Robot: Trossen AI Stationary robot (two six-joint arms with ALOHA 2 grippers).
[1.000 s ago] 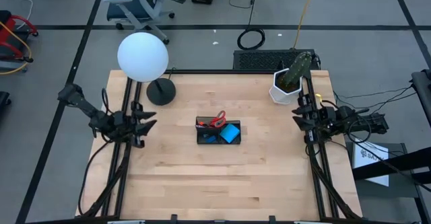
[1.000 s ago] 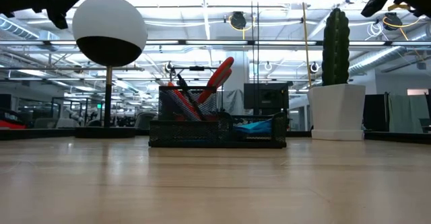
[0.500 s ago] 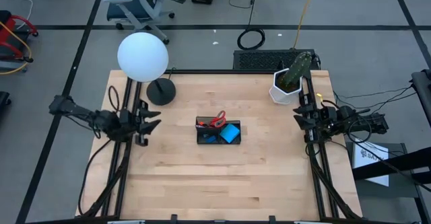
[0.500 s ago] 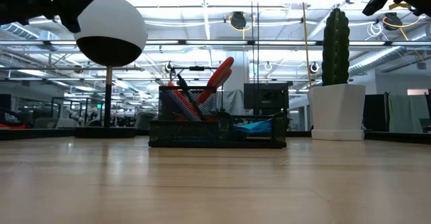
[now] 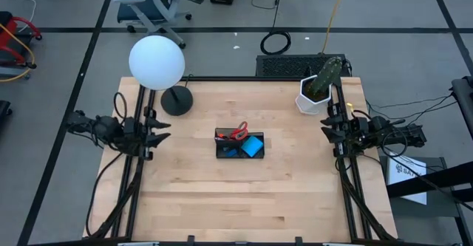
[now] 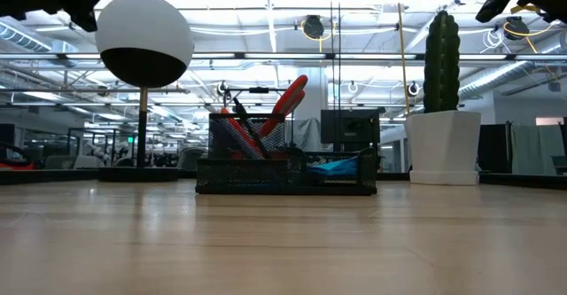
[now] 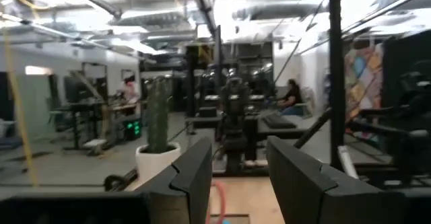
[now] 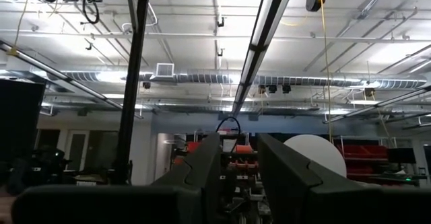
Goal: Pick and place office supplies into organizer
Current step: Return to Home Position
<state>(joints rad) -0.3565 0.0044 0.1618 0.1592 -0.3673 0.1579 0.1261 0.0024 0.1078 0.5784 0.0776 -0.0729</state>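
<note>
one organizer holding one scissors, one note pad, well clear of left gripper and right gripper fingers, both pairs spread

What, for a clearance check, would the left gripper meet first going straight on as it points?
Likely the right gripper opposite: the left gripper sits high, aimed level above the organizer. Depth is unclear.

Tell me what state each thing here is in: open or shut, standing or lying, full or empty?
left gripper: open, empty, at the left edge of the table.
right gripper: open, empty, at the table's right edge.
organizer: loaded, mid-table.
scissors: in the organizer, handles sticking up, tilted.
note pad: lying in the organizer.
lamp: upright.
cactus: upright.
</note>
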